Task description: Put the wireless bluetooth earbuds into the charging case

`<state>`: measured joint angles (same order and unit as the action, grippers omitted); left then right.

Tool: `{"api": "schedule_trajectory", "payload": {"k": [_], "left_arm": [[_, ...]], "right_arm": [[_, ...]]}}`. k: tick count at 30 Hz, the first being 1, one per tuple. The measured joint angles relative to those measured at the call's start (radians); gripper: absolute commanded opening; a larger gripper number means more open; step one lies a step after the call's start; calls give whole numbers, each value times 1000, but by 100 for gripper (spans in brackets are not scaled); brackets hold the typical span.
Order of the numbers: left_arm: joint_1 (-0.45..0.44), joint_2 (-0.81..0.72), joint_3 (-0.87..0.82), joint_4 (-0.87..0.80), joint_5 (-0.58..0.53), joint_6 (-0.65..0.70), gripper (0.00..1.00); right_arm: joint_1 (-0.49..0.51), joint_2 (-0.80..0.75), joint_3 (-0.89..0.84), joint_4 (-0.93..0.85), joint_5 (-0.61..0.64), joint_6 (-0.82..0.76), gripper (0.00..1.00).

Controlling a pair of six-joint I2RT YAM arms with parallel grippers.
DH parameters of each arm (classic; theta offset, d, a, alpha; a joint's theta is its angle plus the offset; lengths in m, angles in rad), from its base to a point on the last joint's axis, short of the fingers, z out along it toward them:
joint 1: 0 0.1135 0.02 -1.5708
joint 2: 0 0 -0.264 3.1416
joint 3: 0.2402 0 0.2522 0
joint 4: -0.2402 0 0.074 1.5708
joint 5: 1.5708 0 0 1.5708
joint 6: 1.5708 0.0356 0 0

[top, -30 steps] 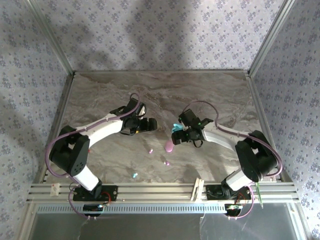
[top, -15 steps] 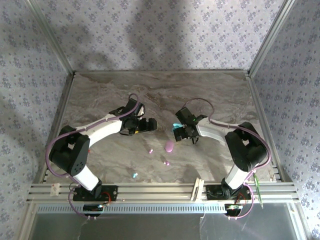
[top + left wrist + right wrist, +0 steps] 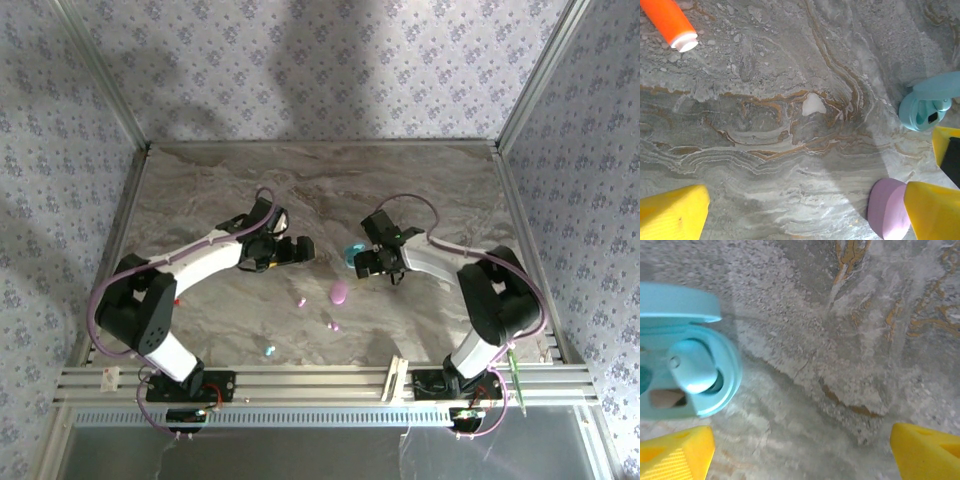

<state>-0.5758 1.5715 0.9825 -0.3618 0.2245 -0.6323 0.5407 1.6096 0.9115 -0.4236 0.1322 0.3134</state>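
The open cyan charging case [image 3: 352,252] lies on the marble table between my two grippers. In the right wrist view the cyan case [image 3: 695,385] holds one cyan earbud [image 3: 692,365] in a socket. My right gripper [image 3: 363,264] stands open just right of the case, with bare table between its fingertips [image 3: 675,455]. A shut pink case [image 3: 339,291] lies nearer the front. Two pink earbuds [image 3: 302,301] [image 3: 334,325] and a cyan earbud [image 3: 268,350] lie loose in front. My left gripper [image 3: 303,250] is open over bare marble, and the pink case [image 3: 887,210] sits beside its right finger [image 3: 935,210].
An orange stick [image 3: 672,22] lies at the top left of the left wrist view. The cyan case [image 3: 927,107] shows at that view's right edge. Aluminium frame posts and patterned walls enclose the table [image 3: 450,180].
My right arm has pulled its gripper to the right, and the cyan case now lies on the table to its left. My left gripper has opened a little wider.
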Motion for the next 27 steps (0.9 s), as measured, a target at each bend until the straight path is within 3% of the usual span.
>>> {"api": "schedule_trajectory", "payload": {"k": [8,15,27], "left_arm": [[-14,-206,-74,-1,2,-9,100],[-130,-349,-117,16,19,-5,100],[-165,-357,-169,17,14,-10,100]], "right_arm": [[-74,-328,-24,-71,-102,13,100],[-157,-513,-27,-112,-260,23,100],[-161,-545,-87,-120,-393,54,99]]}}
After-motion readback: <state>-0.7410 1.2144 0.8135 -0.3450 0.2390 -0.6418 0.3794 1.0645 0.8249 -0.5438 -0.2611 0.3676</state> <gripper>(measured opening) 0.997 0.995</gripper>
